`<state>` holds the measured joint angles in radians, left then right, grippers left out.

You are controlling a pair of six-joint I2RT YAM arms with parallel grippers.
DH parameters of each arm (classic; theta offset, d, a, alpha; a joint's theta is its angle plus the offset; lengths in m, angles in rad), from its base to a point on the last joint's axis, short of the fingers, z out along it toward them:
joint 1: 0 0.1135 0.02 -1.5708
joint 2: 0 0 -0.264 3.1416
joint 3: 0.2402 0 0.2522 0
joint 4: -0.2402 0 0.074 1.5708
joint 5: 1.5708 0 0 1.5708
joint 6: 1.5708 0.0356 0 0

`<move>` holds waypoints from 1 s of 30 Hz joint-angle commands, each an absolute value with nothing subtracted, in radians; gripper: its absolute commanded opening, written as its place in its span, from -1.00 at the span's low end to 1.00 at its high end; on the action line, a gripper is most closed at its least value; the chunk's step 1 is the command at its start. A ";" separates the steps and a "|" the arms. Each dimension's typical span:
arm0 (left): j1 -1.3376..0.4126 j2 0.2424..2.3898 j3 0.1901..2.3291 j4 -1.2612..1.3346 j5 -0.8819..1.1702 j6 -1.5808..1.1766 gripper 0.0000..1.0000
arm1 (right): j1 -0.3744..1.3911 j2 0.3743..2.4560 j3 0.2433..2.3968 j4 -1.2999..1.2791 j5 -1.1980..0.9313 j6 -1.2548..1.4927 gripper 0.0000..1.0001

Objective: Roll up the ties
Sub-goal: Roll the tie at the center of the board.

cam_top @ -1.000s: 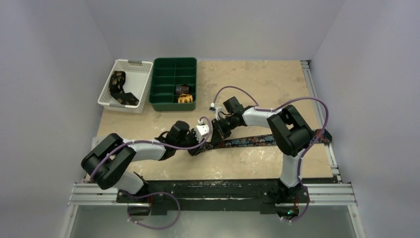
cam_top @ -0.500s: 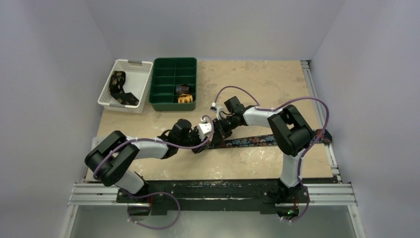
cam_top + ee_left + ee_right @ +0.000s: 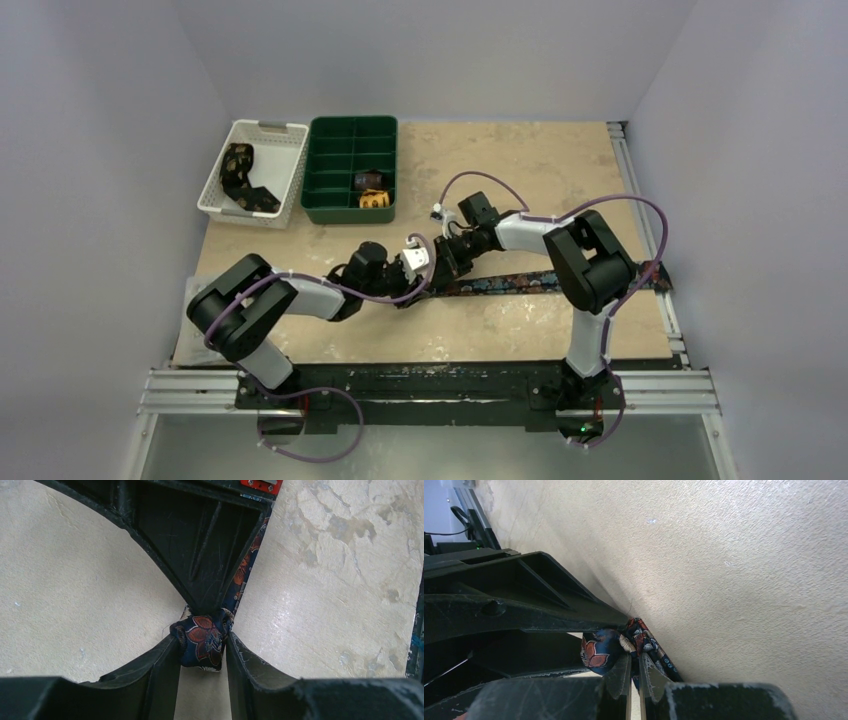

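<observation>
Your left gripper (image 3: 202, 649) is clenching the small rolled end (image 3: 201, 641) of the navy flowered tie (image 3: 515, 284), with one finger pressing on each side of the bundle. Your right gripper (image 3: 635, 666) is meeting it head-on, its fingers nearly together and pinching the flat strip just beside the roll. The tie is lying on the desk (image 3: 560, 180), on the arm-base side of the green tray (image 3: 350, 119) and off to that tray's right. Its unrolled length is stretching farther right, toward the desk edge.

You are handling something light, soft and limp, probably with a slick woven face. It is offering no stiffness of its own, so the roll is likely depending wholly on your squeeze. It may spring loose or telescope sideways if you ease off. You are probably best gripping across the roll's two ends, as the left gripper appears to be doing, and keeping the strip taut close to the bundle.
</observation>
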<state>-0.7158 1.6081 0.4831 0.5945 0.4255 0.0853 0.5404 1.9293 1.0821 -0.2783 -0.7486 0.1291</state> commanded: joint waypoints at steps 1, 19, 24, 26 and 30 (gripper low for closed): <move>-0.739 1.572 0.447 0.716 0.540 0.078 -0.28 | 0.547 1.971 1.067 -0.301 -0.578 0.046 -1.00; -0.734 1.568 0.417 0.769 0.444 0.109 0.32 | 0.545 1.762 0.985 -0.183 -0.515 0.106 -1.00; -0.732 1.607 0.435 0.787 0.470 0.115 0.33 | 0.553 1.757 0.976 -0.199 -0.538 0.130 -1.00; -0.731 1.615 0.440 0.783 0.462 0.129 0.33 | 0.554 1.734 0.972 -0.200 -0.550 0.141 -1.00; -0.726 1.618 0.444 0.765 0.465 0.147 0.32 | 0.553 1.693 0.979 -0.234 -0.585 0.167 -1.00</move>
<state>-0.7311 1.6100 0.4187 0.7197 0.4316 0.1097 0.5495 1.7596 0.9802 -0.2207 -0.5694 0.1387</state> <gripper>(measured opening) 0.660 0.024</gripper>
